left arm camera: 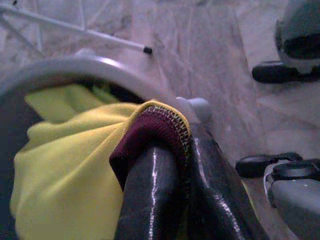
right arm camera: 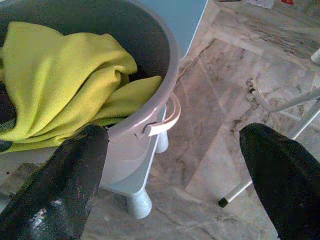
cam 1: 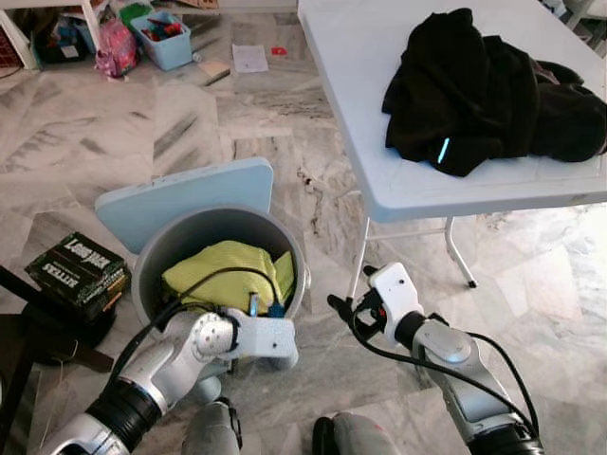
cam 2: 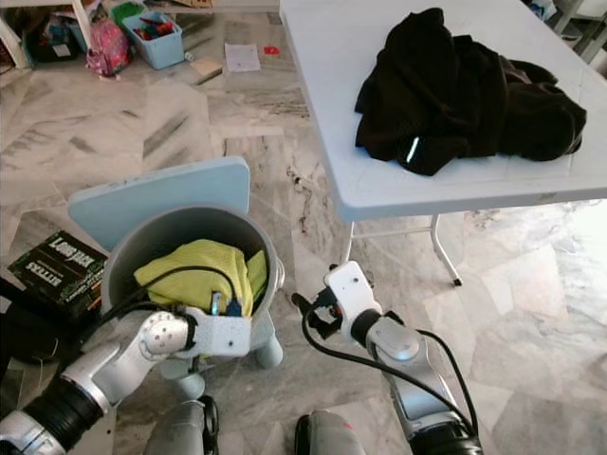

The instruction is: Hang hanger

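Note:
A grey bucket (cam 1: 149, 258) stands on a small light blue chair with a yellow-green garment (cam 1: 223, 270) inside. My left gripper (cam 1: 254, 305) reaches over the near rim into the bucket. In the left wrist view it (left arm camera: 181, 150) is shut on a maroon-trimmed edge (left arm camera: 150, 127) of the yellow-green garment (left arm camera: 65, 165). My right gripper (cam 1: 349, 289) hangs open to the right of the bucket, above the floor, holding nothing; its fingers (right arm camera: 65, 190) stand wide apart beside the bucket's handle (right arm camera: 167, 120). No hanger can be made out.
A white folding table (cam 1: 351, 85) at the right carries a heap of black clothes (cam 1: 484, 90); its legs (cam 1: 455, 251) stand close to my right arm. The chair's light blue backrest rises behind the bucket. A black box (cam 1: 76, 270) lies left of it.

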`<state>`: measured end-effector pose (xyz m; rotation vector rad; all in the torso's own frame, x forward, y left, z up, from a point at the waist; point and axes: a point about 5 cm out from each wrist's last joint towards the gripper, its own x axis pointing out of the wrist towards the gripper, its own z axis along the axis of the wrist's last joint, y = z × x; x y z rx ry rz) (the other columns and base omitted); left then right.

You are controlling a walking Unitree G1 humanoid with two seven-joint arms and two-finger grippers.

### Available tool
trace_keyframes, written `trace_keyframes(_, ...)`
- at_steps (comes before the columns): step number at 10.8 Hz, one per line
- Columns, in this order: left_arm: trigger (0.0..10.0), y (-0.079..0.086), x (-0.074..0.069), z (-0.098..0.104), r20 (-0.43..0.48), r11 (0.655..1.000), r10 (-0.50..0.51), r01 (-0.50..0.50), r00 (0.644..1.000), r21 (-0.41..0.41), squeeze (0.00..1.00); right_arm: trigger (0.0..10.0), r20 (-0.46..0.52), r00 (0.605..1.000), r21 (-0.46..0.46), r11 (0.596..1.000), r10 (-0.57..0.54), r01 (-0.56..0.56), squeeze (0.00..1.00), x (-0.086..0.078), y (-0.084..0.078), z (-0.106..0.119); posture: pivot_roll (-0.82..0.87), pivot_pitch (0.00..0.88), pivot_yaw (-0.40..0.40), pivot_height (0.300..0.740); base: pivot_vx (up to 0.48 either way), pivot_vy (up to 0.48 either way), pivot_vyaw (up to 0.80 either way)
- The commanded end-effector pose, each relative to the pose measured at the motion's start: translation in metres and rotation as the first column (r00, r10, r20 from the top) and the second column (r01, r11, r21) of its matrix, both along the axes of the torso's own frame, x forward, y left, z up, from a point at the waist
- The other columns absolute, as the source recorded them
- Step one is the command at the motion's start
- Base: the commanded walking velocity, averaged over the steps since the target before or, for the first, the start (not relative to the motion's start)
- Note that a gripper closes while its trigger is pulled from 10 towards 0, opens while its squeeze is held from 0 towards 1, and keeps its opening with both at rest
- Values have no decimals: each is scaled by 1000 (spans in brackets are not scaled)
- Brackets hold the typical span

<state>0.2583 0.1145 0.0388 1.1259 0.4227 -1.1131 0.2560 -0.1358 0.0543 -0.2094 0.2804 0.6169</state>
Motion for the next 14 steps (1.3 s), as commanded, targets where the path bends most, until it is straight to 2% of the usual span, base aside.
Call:
trace_keyframes(1, 10000, 4, 1, -1, 3, 999, 44, -44, 999, -9, 0, 10000, -13, 1000, 3, 1000, -9, 9, 0, -2, -4, -2, -79, 125, -52, 740, 0, 0, 0)
trace_keyframes(2, 10000, 19, 16, 4, 42, 965, 246, -241, 968, -100, 0, 10000, -19, 1000, 9, 1000, -8, 8, 0, -2, -4, -3, -73, 125, -53, 740, 0, 0, 0)
trace_keyframes(3, 10000, 34, 27, 6, 72, 917, 383, -370, 921, -153, 1000, 10000, -23, 1000, 13, 1000, -8, 8, 0, -2, -4, -3, -66, 127, -55, 740, 0, 0, 0)
trace_keyframes(4, 10000, 40, 34, 8, 67, 884, 449, -432, 891, -178, 1000, 10000, -25, 1000, 15, 1000, -6, 7, 0, -2, -4, -3, -66, 127, -55, 740, 0, 0, 0)
trace_keyframes(5, 10000, 35, 38, 11, 32, 871, 460, -444, 887, -212, 1000, 10000, -25, 1000, 12, 1000, -3, 4, 0, -1, -4, -3, -67, 125, -60, 740, 0, 0, 0)
trace_keyframes(6, 10000, 27, 40, 15, 36, 888, 417, -399, 908, -228, 1000, 10000, -24, 1000, 10, 1000, -3, 3, 0, -1, -4, -3, -67, 125, -60, 740, 0, 0, 0)
trace_keyframes(7, 10000, 11, 44, 22, 79, 921, 326, -297, 942, -254, 1000, 10000, -23, 1000, 8, 1000, -4, 4, 0, 0, -4, -3, -65, 124, -60, 740, 0, 0, 0)
trace_keyframes(8, 10000, -5, 43, 26, 90, 933, 252, -217, 964, -286, 1000, 10000, -23, 1000, 5, 1000, -6, 6, 0, 0, -5, -3, -67, 121, -55, 740, 0, 0, 0)
trace_keyframes(9, 10000, -21, 31, 27, 63, 955, 100, -78, 993, -286, 1000, 10000, -17, 1000, 0, 1000, -13, 13, 0, 1, -5, -3, -70, 120, -53, 740, 0, 0, 0)
trace_keyframes(10, 10000, -21, 23, 21, 39, 971, 40, -30, 998, -236, 1000, 10000, -14, 1000, -1, 1000, -17, 17, 0, 1, -5, -3, -70, 119, -51, 740, 0, 0, 0)
trace_keyframes(11, 10000, -15, 19, 14, 13, 981, 52, -49, 999, -190, 1000, 10000, -14, 1000, 0, 1000, -17, 17, 0, 2, -4, -3, -66, 120, -51, 740, 0, 0, 0)
trace_keyframes(12, 10000, -7, 27, 13, 42, 959, 204, -191, 978, -210, 1000, 10000, -14, 1000, 0, 1000, -17, 17, 0, 2, -4, -3, -62, 118, -50, 740, 0, 0, 0)
trace_keyframes(13, 10000, 0, 33, 15, 22, 897, 362, -342, 932, -281, 1000, 10000, -14, 1000, 1, 1000, -18, 18, 0, 3, -3, -3, -61, 117, -48, 740, 0, 0, 0)
trace_keyframes(14, 10000, 7, 38, 18, 73, 860, 446, -405, 892, -310, 1000, 10000, -14, 1000, 1, 1000, -20, 20, 0, 3, -3, -4, -61, 117, -46, 740, 0, 0, 0)
